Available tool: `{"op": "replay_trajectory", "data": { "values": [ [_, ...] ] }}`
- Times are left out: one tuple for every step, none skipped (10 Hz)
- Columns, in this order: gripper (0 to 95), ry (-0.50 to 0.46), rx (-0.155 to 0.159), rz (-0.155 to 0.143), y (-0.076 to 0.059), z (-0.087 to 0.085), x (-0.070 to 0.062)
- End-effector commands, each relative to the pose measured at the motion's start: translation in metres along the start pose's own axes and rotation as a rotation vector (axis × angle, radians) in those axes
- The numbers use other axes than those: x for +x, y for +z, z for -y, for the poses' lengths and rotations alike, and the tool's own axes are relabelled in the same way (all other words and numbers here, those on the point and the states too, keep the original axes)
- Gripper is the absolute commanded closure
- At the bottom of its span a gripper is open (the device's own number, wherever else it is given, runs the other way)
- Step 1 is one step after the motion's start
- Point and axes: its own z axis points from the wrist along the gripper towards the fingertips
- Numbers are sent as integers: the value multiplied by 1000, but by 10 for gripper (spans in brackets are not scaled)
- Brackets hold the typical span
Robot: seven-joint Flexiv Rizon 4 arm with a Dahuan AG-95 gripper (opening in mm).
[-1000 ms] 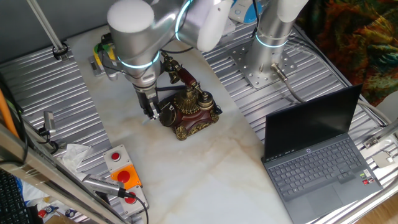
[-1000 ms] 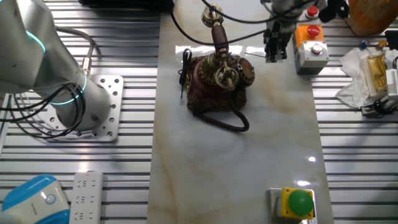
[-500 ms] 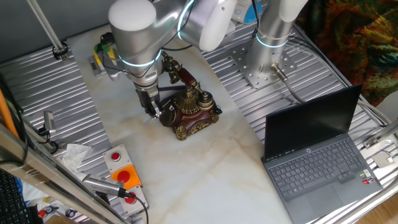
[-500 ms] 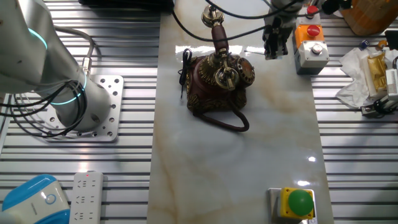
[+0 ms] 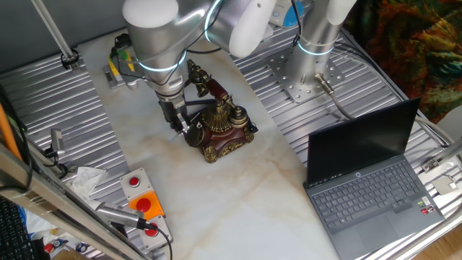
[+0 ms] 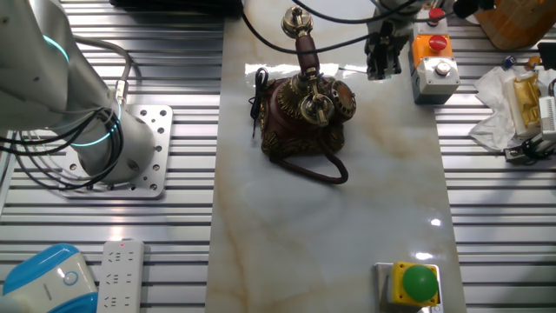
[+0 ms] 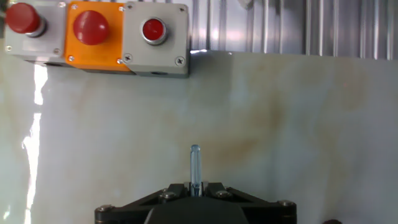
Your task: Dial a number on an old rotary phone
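The gripper is closed on a thin clear rod. The phone stands just beside it, its dial facing the rod's tip.

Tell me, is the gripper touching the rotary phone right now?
Apart. The other fixed view shows bare marble between the gripper and the rotary phone; the hand view shows tabletop and push-button boxes.

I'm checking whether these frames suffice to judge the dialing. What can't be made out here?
- Dial digits and finger holes: too small on the old rotary phone in both fixed views; the phone is outside the hand view.
- Pincer opening: the hand view shows only a thin clear rod; the jaws are cut off by the lower edge.
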Motion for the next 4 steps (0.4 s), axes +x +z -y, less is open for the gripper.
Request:
{"op": "replay_trajectory", "data": {
  "values": [
    [950,-4,-5,-14,-1,-2,5],
    [950,-8,-5,-14,0,-3,7],
    [950,-10,-5,-13,0,-3,8],
    [950,-11,-7,-18,0,-3,9]
  ]
}}
